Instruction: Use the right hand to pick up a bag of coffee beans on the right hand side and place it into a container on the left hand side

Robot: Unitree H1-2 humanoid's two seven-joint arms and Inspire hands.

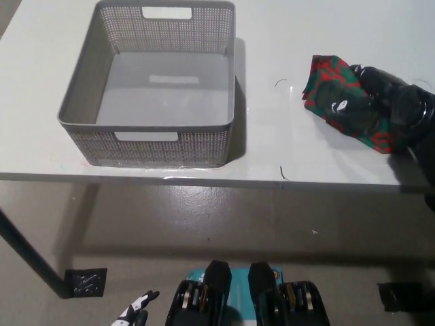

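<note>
Your black right hand [380, 102] is on top of the red-and-green patterned coffee bean bag [331, 102], which lies flat on the white table [272, 146] at its right side, well apart from the container. The fingers are draped over the bag's middle and far end and look wrapped around it, so I judge the hand to be closing on the bag or already holding it, though the bag appears to rest on the tabletop, not yet lifted. Coming from above and from the right makes sense: the bag is soft and flat, so a grasp across its width gives the fingers something to pinch. The grey perforated plastic basket [75, 112] with cut-out handles stands at the table's left, upright, open at the top and with nothing in it, so a drop from above should suit it. Its near wall is fairly tall, so you will likely need to raise the bag clear of the rim before you carry it across. Your white left hand [136, 312] hangs low at the bottom left, below the table edge and out of the way; only a little of it shows, and I cannot tell how its fingers are set.
</note>
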